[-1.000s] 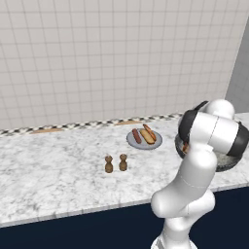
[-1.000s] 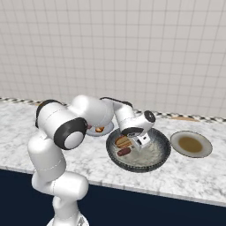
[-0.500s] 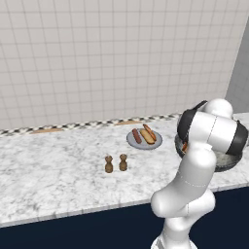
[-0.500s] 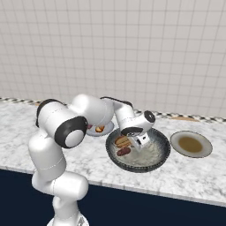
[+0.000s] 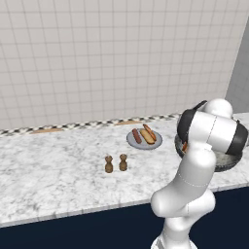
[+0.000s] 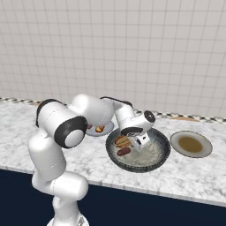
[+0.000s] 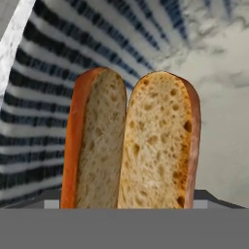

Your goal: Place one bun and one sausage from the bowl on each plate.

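My gripper (image 6: 140, 142) is low in the bowl (image 6: 161, 154) over the bun (image 7: 131, 141); fingers seem apart, maybe closing. If off-centre, the bun may slip out.

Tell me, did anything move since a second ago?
Hardly anything. The gripper stays low in the bowl, right over the bun, maybe a touch lower; its jaws are just starting to close and have not gripped it yet. The sausage, both plates and the shakers stayed put.
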Robot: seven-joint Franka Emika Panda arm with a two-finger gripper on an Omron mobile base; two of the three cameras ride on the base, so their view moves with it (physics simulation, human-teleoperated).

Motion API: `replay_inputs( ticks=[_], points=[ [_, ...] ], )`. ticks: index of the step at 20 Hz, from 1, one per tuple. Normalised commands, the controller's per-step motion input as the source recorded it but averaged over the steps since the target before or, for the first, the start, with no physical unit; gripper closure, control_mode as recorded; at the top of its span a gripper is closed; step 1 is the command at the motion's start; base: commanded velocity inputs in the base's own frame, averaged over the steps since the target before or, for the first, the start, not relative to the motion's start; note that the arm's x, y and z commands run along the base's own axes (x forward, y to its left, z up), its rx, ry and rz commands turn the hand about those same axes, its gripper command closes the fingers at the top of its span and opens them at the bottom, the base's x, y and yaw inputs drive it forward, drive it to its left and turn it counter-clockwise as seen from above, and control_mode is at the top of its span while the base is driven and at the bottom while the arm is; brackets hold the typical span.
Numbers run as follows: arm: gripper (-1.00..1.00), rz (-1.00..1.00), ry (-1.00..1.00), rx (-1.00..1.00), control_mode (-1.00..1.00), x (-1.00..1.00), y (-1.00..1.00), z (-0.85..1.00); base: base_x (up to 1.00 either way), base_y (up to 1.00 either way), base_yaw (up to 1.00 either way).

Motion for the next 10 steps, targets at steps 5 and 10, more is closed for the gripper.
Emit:
replay_inputs(
  ticks=[5, 10],
  points=[
    [1.0, 0.01, 0.02, 0.0, -1.0, 0.06, 0.04, -0.11, 0.0, 0.0, 0.0],
    [1.0, 0.0, -0.08, 0.0, -1.0, -0.09, -0.05, 0.2, 0.0, 0.0, 0.0]
  ],
)
